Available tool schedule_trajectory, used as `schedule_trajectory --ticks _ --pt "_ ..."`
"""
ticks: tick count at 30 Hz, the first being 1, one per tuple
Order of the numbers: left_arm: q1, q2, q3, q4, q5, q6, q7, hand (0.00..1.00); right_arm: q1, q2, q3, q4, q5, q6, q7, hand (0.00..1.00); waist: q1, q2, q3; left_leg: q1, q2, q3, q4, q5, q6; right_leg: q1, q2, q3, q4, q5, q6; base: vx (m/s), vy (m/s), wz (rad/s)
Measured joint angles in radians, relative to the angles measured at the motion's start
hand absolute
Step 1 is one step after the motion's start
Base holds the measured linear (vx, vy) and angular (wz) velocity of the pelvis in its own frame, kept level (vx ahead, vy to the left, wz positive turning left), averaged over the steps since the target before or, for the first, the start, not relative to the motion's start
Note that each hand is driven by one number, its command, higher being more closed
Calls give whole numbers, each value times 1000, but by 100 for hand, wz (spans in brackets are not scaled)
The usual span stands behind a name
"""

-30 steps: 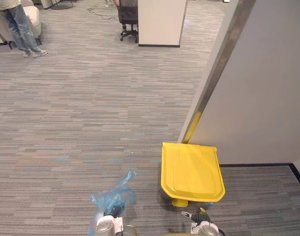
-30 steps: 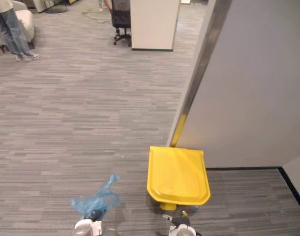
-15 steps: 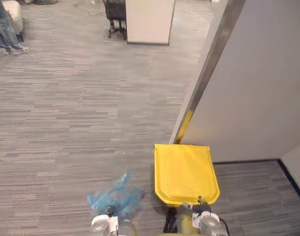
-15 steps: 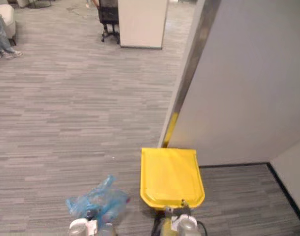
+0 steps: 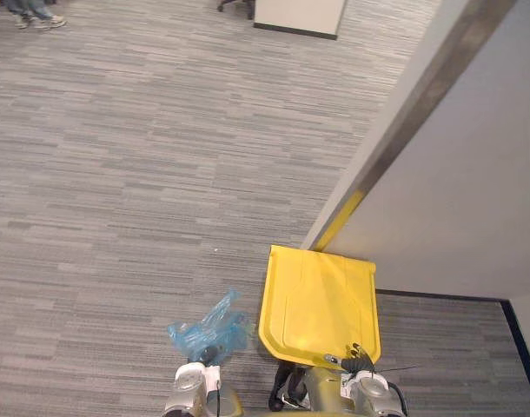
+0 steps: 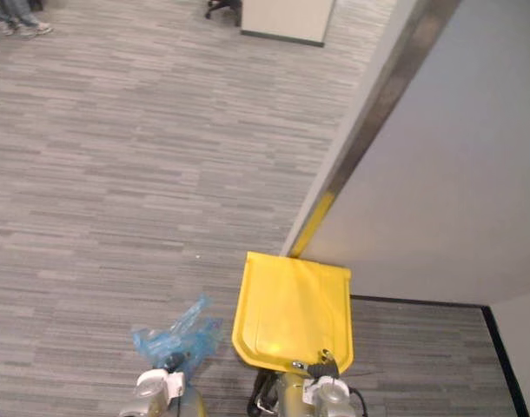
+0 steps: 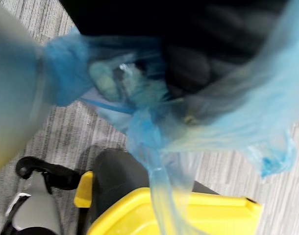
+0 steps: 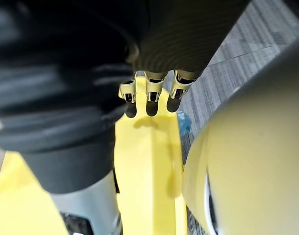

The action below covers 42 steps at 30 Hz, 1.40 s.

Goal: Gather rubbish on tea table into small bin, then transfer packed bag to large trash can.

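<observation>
A crumpled blue plastic bag (image 5: 208, 327) with rubbish inside hangs from my left hand (image 5: 211, 354), just left of the large trash can. In the left wrist view the bag's neck (image 7: 139, 122) is bunched at the hand (image 7: 198, 54), whose fingers are curled round it. The trash can's yellow lid (image 5: 317, 300) lies closed, against the wall's corner. My right hand (image 8: 147, 100) hovers over the lid's near edge (image 5: 352, 357), fingers relaxed and holding nothing, with the yellow lid (image 8: 144, 161) right below them.
A grey wall (image 5: 456, 174) with a metal corner strip (image 5: 404, 113) stands right behind the can. Grey carpet (image 5: 135, 174) stretches to the left and ahead. A person's shoes (image 5: 37, 19) and a white cabinet (image 5: 301, 12) show far off at the top.
The camera has moved closer and tilted down, so the can looks nearer. My right hand has come up to the lid's near edge. The bag stays in my left hand.
</observation>
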Motion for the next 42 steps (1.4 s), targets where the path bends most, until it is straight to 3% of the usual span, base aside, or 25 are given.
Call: schedule_trajectory --ticks 4,7,12,13,14,15,16,18,19,20,21,22,23,24,25,26,28,30,31,32,34,36,37,42 --pt "19 9 -2 0 1 1 0 100 13 8 8 2 5 1 1 0 -1 -3 -18 38 7 9 -37 33 1 38 13 22 -39 25 -3 26 -23 8" --pt "39 8 -4 2 1 1 -1 100 28 8 8 2 5 1 2 0 -2 -20 -31 72 2 39 -70 62 3 62 16 57 -65 48 5 -62 -3 -8" --pt "30 15 -43 14 1 3 -2 100 33 7 3 4 1 1 3 0 -10 -43 -26 85 -40 101 -90 99 10 68 -19 88 -103 97 33 -198 6 -10" --pt "21 22 -43 13 1 2 -2 100 38 8 3 4 -5 2 4 0 -11 -61 -21 81 -66 115 -83 117 31 72 -32 101 -145 128 69 -263 15 4" --pt "16 9 -42 11 1 2 -2 100 45 3 0 -5 -4 1 6 0 -16 -46 -23 46 -74 120 -45 121 57 89 -31 96 -196 145 112 -350 7 -2" --pt "18 9 -44 13 -1 -2 -2 100 34 -5 0 -38 -4 1 8 0 -11 -30 -4 32 -55 148 -43 114 52 9 -65 124 140 34 67 -284 -4 9" --pt "26 16 -46 11 -1 0 -2 100 46 -3 0 -38 -5 1 9 0 -17 -45 -12 35 -67 141 -48 125 51 8 -86 138 304 -24 80 -311 -21 14" --pt "40 28 -47 -7 -5 0 -3 100 65 -3 -1 -28 -5 0 10 0 -12 -64 -23 37 -87 128 -67 154 44 62 -125 159 478 -76 121 -191 -84 30" --pt "50 33 -45 -19 -10 0 -3 100 71 -2 0 -22 -5 0 10 0 -9 -76 -32 32 -103 128 -75 170 40 97 -150 180 507 -73 132 -152 -167 9" --pt "56 33 -35 -32 -19 0 -3 100 78 -4 -4 -12 -5 0 12 0 -5 -89 -46 13 -117 131 -68 180 35 118 -157 186 450 -87 174 -134 -118 -44" --pt "64 14 -8 -27 -20 10 -6 100 78 -12 -12 -4 -5 1 14 0 20 -49 -73 -23 -125 130 -97 195 58 107 -110 186 322 -88 174 -134 -59 -56" --pt "66 9 -4 -27 -20 11 -6 100 77 -15 -13 -3 -5 1 13 0 23 -46 -77 -25 -134 133 -113 203 71 111 -105 191 291 -90 168 -115 88 -83" --pt "73 -5 -2 -27 -22 9 -10 100 73 -28 -15 3 -5 1 11 0 34 -28 -89 -28 -172 141 -178 252 130 135 -84 212 166 -90 151 -123 105 -88" --pt "75 0 -4 -27 -28 7 -18 100 59 -34 -6 5 -6 0 11 0 39 -28 -98 -46 -184 158 -233 318 142 139 -69 241 46 -99 121 -135 58 -86" --pt "72 6 -7 -22 -31 7 -18 100 53 -37 -5 7 -7 0 11 0 34 -31 -97 -60 -187 165 -245 329 134 142 -63 248 -7 -109 102 -171 -60 -57" --pt "63 6 -26 -10 -40 8 -19 100 43 -49 -6 16 -6 0 10 0 26 -22 -93 -88 -182 165 -253 337 122 142 -51 248 -86 -110 58 -187 -65 -6" --pt "54 1 -51 0 -41 7 -20 100 50 -61 -8 33 -6 4 2 0 13 -1 -78 -105 -170 137 -271 372 112 154 -37 227 -150 -59 53 -186 -15 18" --pt "57 10 -50 -4 -48 7 -19 100 51 -66 -6 45 -5 10 -6 0 2 -9 -68 -111 -167 105 -293 416 57 157 -38 193 -154 -45 49 -200 10 40" --pt "60 11 -50 -9 -49 7 -19 100 49 -64 -4 43 -5 10 -8 0 2 -14 -69 -110 -166 100 -316 434 55 156 -43 179 -165 -32 44 -158 40 37" --pt "61 15 -49 -21 -54 7 -18 100 48 -57 -1 41 -5 8 -9 0 1 -24 -68 -118 -159 107 -309 436 66 151 -56 160 -189 -10 36 -137 62 27" --pt "62 16 -47 -38 -59 8 -19 100 46 -49 2 26 -5 8 -11 0 -1 -36 -50 -125 -146 201 -121 332 129 160 -91 137 -199 16 53 -172 119 34" --pt "66 14 -48 -39 -58 8 -19 100 54 -49 2 12 -5 7 -11 0 -9 -38 -53 -99 -141 230 -91 295 128 161 -108 133 -205 25 70 -143 168 26" --pt "73 4 -47 -36 -59 8 -19 100 67 -54 -2 3 -5 6 -10 0 -15 -9 -63 -52 -136 250 -160 250 103 158 -107 136 -216 29 92 -161 235 15" --pt "90 49 -58 -7 -58 9 -18 100 71 -24 -10 20 -5 7 1 0 -21 -42 -79 2 -231 274 -307 302 137 215 -159 188 -359 129 151 -59 229 -4"
